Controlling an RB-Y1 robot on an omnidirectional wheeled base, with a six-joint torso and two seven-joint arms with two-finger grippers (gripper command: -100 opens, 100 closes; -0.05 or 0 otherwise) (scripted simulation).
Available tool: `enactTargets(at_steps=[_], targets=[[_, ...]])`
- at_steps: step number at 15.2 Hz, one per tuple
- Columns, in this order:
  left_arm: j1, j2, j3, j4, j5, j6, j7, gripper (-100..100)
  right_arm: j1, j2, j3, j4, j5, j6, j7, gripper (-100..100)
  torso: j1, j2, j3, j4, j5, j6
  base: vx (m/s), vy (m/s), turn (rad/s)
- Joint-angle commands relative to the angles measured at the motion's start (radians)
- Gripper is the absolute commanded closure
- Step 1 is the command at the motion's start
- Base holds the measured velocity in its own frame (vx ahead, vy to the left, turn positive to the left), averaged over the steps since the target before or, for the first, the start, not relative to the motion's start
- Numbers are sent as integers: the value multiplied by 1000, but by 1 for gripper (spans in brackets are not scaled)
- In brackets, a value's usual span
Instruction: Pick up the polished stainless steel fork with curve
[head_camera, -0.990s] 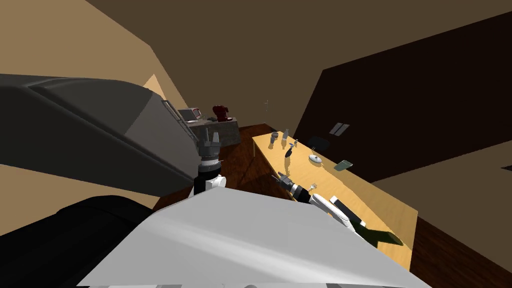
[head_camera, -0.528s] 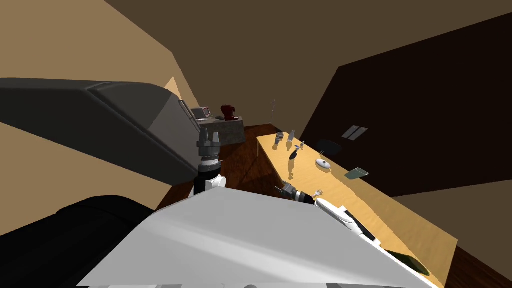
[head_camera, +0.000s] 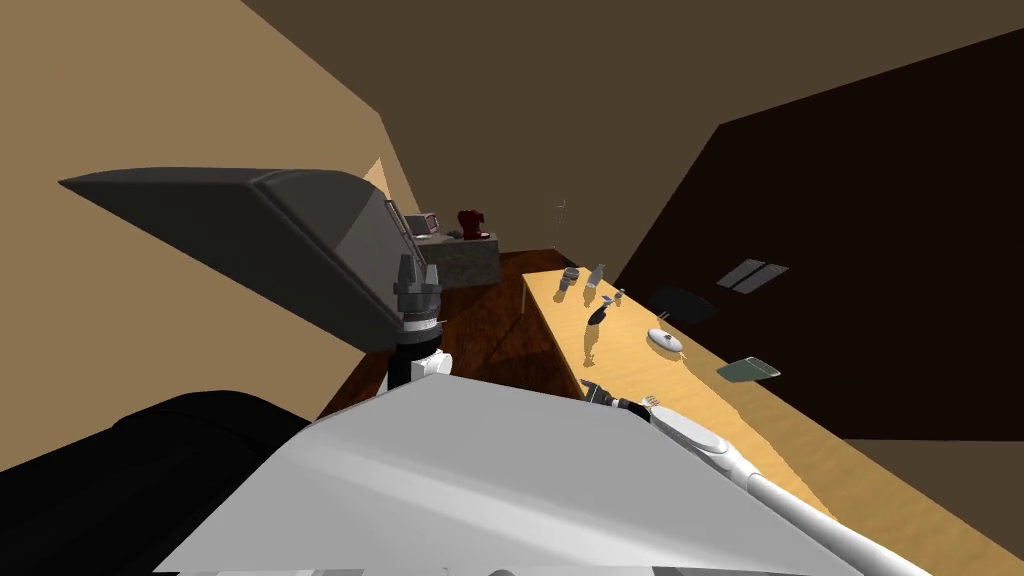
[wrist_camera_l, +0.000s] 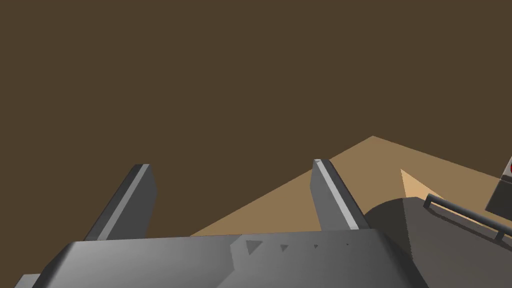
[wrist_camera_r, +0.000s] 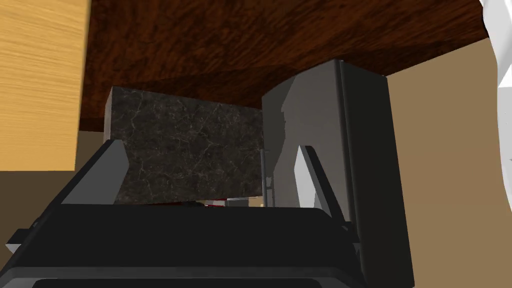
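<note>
The fork (head_camera: 651, 401) is seen on the wooden table (head_camera: 780, 430) just beside the right gripper (head_camera: 590, 386), whose fingers (wrist_camera_r: 310, 175) are spread and empty, ready for the pickup; the left gripper (head_camera: 417, 270) is held raised aside, its fingers (wrist_camera_l: 330, 195) likewise apart

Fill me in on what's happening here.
The robot stands at the edge of a long wooden table, after the small fork lying on it. The right claw hovers open and empty over the table's near edge. The fork lies right beside that arm's wrist and is not yet gripped. The left claw is raised off to the side, open, holding nothing.
</note>
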Motion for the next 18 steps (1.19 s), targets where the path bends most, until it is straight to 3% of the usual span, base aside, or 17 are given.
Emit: enactTargets(at_steps=[1, 2, 4, 8, 11, 12, 13, 16, 18], targets=[[0, 0, 0, 0, 0, 0, 0, 0, -9, -14, 26, 48, 27, -6, 16, -100, 0, 0, 0, 0, 0, 0, -7, -32, 201], [0, 0, 0, 0, 0, 0, 0, 0, -9, -14, 26, 48, 27, -6, 16, -100, 0, 0, 0, 0, 0, 0, -1, -26, 68], [0, 0, 0, 0, 0, 0, 0, 0, -40, -68, 88, 114, 88, -2, 34, -100, 0, -1, 0, 0, 0, 0, 3, -34, 250], [0, 0, 0, 0, 0, 0, 0, 0, -67, -119, 175, 190, 167, 4, 51, -100, -1, -1, 0, 0, 0, 0, -1, -46, 227], [0, 0, 0, 0, 0, 0, 0, 0, -67, -119, 178, 204, 167, 4, 51, -100, 0, -1, 0, 0, 0, 1, -2, -27, 64], [0, 0, 0, 0, 0, 0, 0, 0, -80, -139, 212, 240, 198, 7, 59, -100, 1, -1, 0, 0, 0, 1, -2, -11, 127], [0, 0, 0, 0, 0, 0, 0, 0, -80, -139, 212, 240, 198, 7, 59, -100, 1, -1, 0, 0, 0, 0, 0, -21, 164], [0, 0, 0, 0, 0, 0, 0, 0, -102, -168, 277, 304, 256, 14, 74, -100, 0, -1, -1, 0, 0, 0, 4, -33, 197], [0, 0, 0, 0, 0, 0, 0, 0, -102, -168, 277, 304, 256, 14, 74, -100, 0, -2, -1, 0, 0, 0, 10, -37, 99]])
